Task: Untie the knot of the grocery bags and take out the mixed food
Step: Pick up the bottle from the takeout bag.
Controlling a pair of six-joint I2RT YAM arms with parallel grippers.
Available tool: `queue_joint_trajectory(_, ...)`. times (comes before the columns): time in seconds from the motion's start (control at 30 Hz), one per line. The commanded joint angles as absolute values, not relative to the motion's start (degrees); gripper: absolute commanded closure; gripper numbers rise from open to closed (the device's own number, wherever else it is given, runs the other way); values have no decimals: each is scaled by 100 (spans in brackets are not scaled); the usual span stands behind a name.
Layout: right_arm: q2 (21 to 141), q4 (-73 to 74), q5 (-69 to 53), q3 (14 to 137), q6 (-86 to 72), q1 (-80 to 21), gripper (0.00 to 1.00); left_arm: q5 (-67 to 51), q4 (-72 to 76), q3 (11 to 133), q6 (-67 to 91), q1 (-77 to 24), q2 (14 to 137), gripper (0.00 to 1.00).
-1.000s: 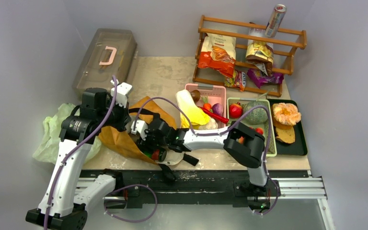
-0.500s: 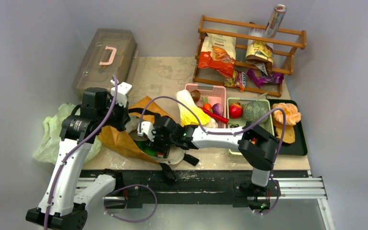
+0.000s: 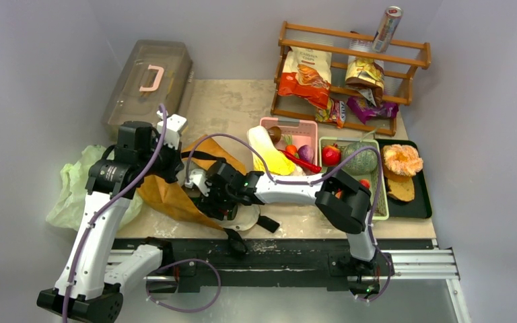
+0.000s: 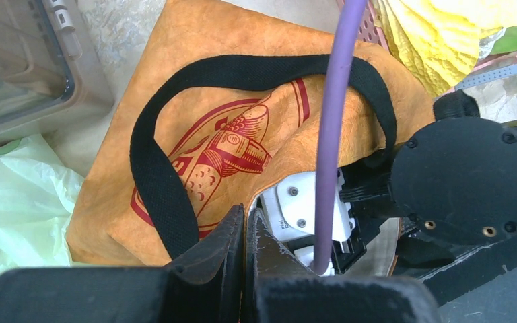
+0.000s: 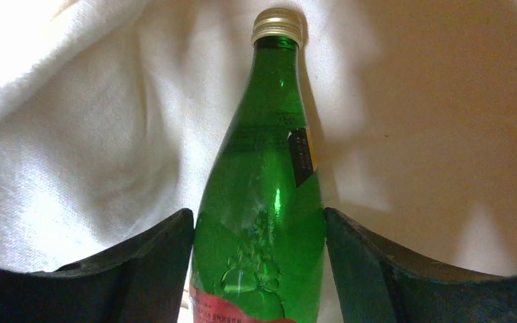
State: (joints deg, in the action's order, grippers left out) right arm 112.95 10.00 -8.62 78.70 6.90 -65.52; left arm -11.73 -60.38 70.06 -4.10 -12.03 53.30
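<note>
The mustard-brown tote [image 3: 165, 195] with black straps lies at the table's front; its red logo faces the left wrist view [image 4: 242, 101]. My left gripper [image 3: 175, 168] is shut on the tote's rim [image 4: 246, 215] and holds the mouth open. My right gripper [image 3: 215, 198] reaches into the tote. There its fingers press both sides of a green bottle [image 5: 262, 202] lying on the cream lining [image 5: 74, 134]. The pale-green plastic bag [image 3: 74, 188] lies slack at the left, and no tied neck shows on it. The cabbage [image 3: 267, 155], red chilli [image 3: 301, 161] and melon [image 3: 360, 161] sit in the baskets.
A grey lidded box with a pink handle [image 3: 149, 81] stands at the back left. A wooden rack [image 3: 350, 50] with chip bags and a can stands at the back right. A pink basket [image 3: 289, 122], a green tray [image 3: 380, 195] and a black tray [image 3: 425, 195] line the right side.
The right arm's elbow swung right and then back left while its gripper stayed in the tote's mouth. The left arm holds the same place.
</note>
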Motion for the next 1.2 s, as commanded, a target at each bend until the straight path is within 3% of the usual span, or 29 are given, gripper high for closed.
queue_joint_trajectory(0.0, 11536, 1287, -632, 7934, 646, -6521, 32, -1113, -5877, 7181, -429, -1169, 5343, 100)
queue_joint_trajectory(0.2, 11502, 1365, -513, 7473, 799, -6521, 35, -1145, -5842, 7181, -422, -1171, 5391, 100)
queue_joint_trajectory(0.4, 11285, 1786, -592, 7766, 699, -6513, 71, -1185, -5794, 7170, -421, -1169, 5444, 100)
queue_joint_trajectory(0.53, 10989, 2144, -665, 7943, 633, -6513, 82, -1175, -5808, 7211, -447, -1169, 5467, 100)
queue_joint_trajectory(1.0, 9894, 2768, -673, 6895, 995, -6318, 82, -1155, -5867, 7185, -499, -1173, 5417, 100)
queue_joint_trajectory(1.03, 9837, 2739, -671, 6809, 1021, -6319, 78, -1168, -5871, 7177, -496, -1171, 5417, 100)
queue_joint_trajectory(1.13, 9812, 2642, -651, 6787, 997, -6315, 54, -1215, -5879, 7159, -509, -1169, 5414, 100)
queue_joint_trajectory(1.17, 9823, 2608, -659, 6866, 968, -6319, 51, -1230, -5878, 7157, -510, -1170, 5414, 100)
